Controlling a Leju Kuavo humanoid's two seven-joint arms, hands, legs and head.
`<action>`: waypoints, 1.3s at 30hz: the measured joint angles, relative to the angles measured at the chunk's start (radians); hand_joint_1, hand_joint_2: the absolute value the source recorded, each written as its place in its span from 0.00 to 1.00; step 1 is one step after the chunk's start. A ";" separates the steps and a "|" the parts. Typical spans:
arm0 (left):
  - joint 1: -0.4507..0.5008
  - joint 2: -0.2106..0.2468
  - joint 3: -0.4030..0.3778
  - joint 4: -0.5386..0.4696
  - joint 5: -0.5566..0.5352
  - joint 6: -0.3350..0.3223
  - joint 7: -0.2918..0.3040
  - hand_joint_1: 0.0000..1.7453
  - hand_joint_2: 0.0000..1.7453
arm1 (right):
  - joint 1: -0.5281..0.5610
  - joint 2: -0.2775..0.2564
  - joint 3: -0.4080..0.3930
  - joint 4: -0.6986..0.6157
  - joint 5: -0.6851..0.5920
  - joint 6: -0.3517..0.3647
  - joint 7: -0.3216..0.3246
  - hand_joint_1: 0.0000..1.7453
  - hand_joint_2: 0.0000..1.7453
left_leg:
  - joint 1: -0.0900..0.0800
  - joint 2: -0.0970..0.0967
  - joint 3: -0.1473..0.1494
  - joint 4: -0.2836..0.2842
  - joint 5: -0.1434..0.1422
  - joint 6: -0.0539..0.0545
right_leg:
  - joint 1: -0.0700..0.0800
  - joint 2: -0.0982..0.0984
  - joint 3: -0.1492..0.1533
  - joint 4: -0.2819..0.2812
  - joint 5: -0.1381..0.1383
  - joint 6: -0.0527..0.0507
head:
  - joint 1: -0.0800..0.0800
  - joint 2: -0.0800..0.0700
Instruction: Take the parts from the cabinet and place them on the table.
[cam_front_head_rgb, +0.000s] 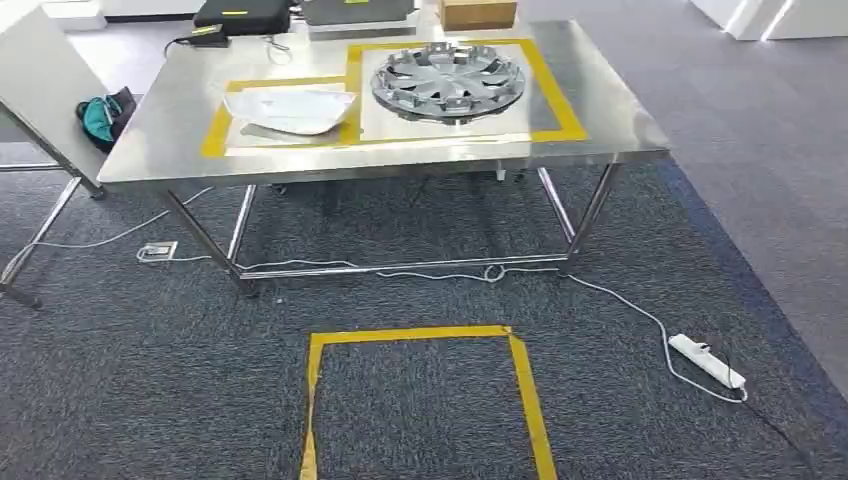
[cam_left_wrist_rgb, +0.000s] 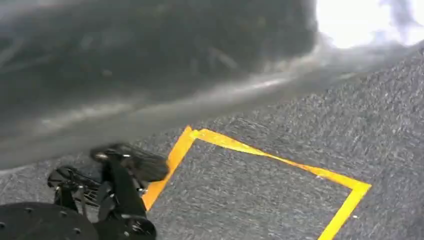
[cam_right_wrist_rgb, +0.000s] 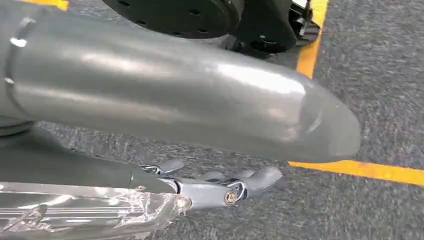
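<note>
A silver hubcap (cam_front_head_rgb: 448, 82) lies in the larger yellow-taped zone on the steel table (cam_front_head_rgb: 400, 160). To its left, a white moulded part (cam_front_head_rgb: 290, 108) lies in the smaller taped zone. My right hand (cam_right_wrist_rgb: 190, 115) hangs over the carpet, its thick grey thumb above slightly curled light grey fingers (cam_right_wrist_rgb: 240, 184), with nothing between them. A crinkled shiny strip (cam_right_wrist_rgb: 75, 215) runs along under the fingers. My left hand (cam_left_wrist_rgb: 150, 75) is a blurred grey mass above the floor, and its fingers cannot be made out.
A yellow tape square (cam_front_head_rgb: 420, 400) marks the carpet in front of the table. A white power strip (cam_front_head_rgb: 707, 361) and its cable lie at the right. A second table (cam_front_head_rgb: 40, 80) with a teal item (cam_front_head_rgb: 103, 117) stands left. A cardboard box (cam_front_head_rgb: 477, 12) sits behind.
</note>
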 joint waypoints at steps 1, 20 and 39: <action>-0.006 0.000 0.009 0.006 -0.014 -0.006 -0.006 0.00 0.00 | -0.002 0.001 -0.011 0.003 0.008 0.003 -0.001 0.00 0.00 | 0.001 0.001 -0.024 0.074 -0.027 -0.004 | 0.000 -0.013 -0.006 0.002 0.003 0.000 | 0.001 0.000; -0.077 0.002 0.139 0.076 -0.152 -0.042 -0.043 0.00 0.00 | -0.035 0.016 -0.089 0.030 0.087 0.010 -0.034 0.00 0.00 | 0.002 -0.047 0.127 -0.215 0.117 0.055 | -0.001 0.026 -0.127 0.214 -0.030 0.046 | 0.013 0.000; -0.163 0.008 0.249 0.172 -0.271 -0.061 -0.115 0.00 0.00 | -0.059 0.035 -0.158 0.050 0.133 0.029 -0.056 0.00 0.00 | -0.003 0.091 0.129 -0.208 0.100 0.021 | 0.008 -0.095 -0.069 0.048 0.021 0.030 | -0.002 0.000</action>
